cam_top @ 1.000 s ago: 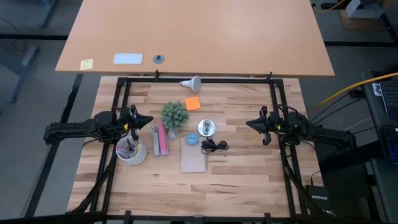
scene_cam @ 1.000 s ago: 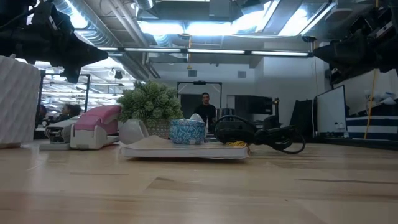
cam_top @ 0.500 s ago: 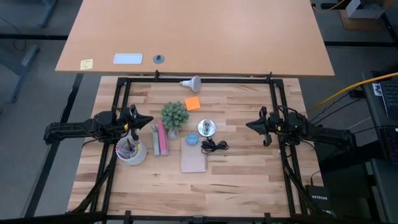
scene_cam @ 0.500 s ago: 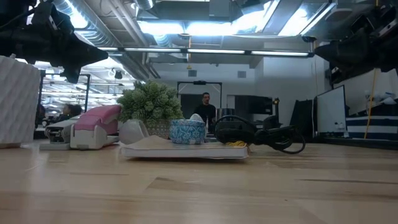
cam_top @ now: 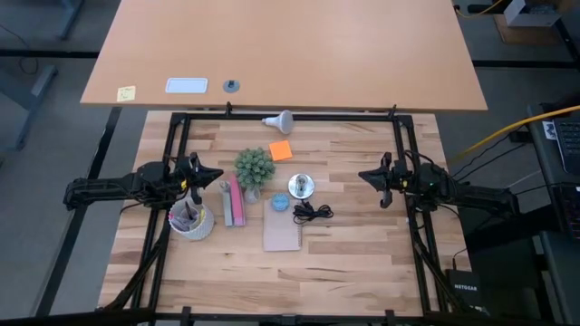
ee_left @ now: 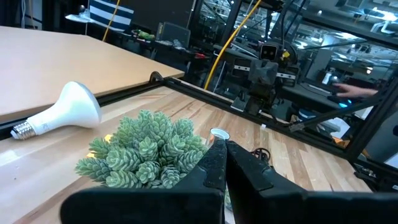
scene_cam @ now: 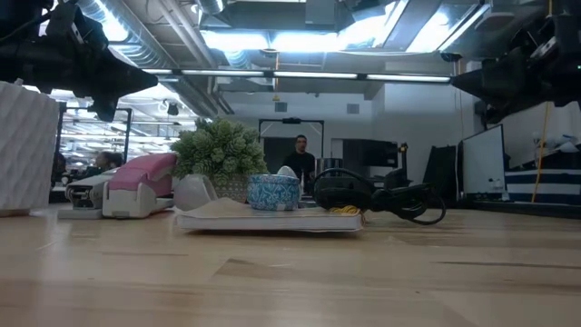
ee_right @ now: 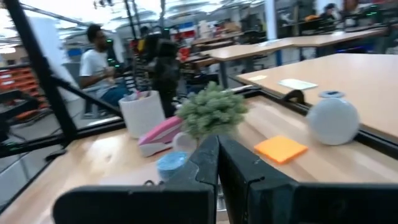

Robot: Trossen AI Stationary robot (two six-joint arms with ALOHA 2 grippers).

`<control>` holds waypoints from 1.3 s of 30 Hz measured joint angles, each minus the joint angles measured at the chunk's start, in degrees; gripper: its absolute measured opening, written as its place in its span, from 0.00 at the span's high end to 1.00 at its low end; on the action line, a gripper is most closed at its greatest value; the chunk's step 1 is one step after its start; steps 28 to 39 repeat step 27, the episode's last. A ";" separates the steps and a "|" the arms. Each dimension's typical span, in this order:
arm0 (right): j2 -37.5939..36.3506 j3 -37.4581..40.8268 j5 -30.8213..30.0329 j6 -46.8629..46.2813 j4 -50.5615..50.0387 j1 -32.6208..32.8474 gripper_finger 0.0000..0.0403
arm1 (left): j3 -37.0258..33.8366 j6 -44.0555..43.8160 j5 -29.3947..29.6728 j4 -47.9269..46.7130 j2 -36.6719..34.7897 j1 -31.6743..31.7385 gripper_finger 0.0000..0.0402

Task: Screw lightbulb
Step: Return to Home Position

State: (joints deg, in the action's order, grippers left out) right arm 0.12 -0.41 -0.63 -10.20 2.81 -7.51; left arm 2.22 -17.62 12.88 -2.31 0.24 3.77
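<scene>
The white lightbulb point(cam_top: 280, 119) lies on its side at the table's far edge; it also shows in the left wrist view point(ee_left: 62, 112) and the right wrist view point(ee_right: 333, 122). The shiny silver socket disc point(cam_top: 301, 186) with its black cord point(cam_top: 313, 213) sits at the table's middle. My left gripper point(cam_top: 216, 174) is shut and empty over the table's left side, near the green plant point(cam_top: 255, 167). My right gripper point(cam_top: 364, 177) is shut and empty over the right side.
A white cup of pens point(cam_top: 191, 219), a pink stapler point(cam_top: 236, 201), a small blue bowl point(cam_top: 280, 203), a brown notebook point(cam_top: 282, 232) and an orange sticky pad point(cam_top: 281, 150) crowd the middle. People stand in the room beyond the table. Bare wood lies along the near edge.
My right gripper has edged slightly toward the table's middle. Nothing else has moved.
</scene>
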 joint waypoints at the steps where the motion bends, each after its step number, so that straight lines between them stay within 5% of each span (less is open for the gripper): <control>1: 0.02 -0.02 -0.86 0.01 -0.13 0.00 0.97 | 0.00 0.01 -0.02 0.00 -0.02 0.00 1.00; 39: 0.01 -0.02 -3.42 0.01 0.04 0.00 0.97 | 0.00 0.02 0.00 0.00 0.00 0.00 1.00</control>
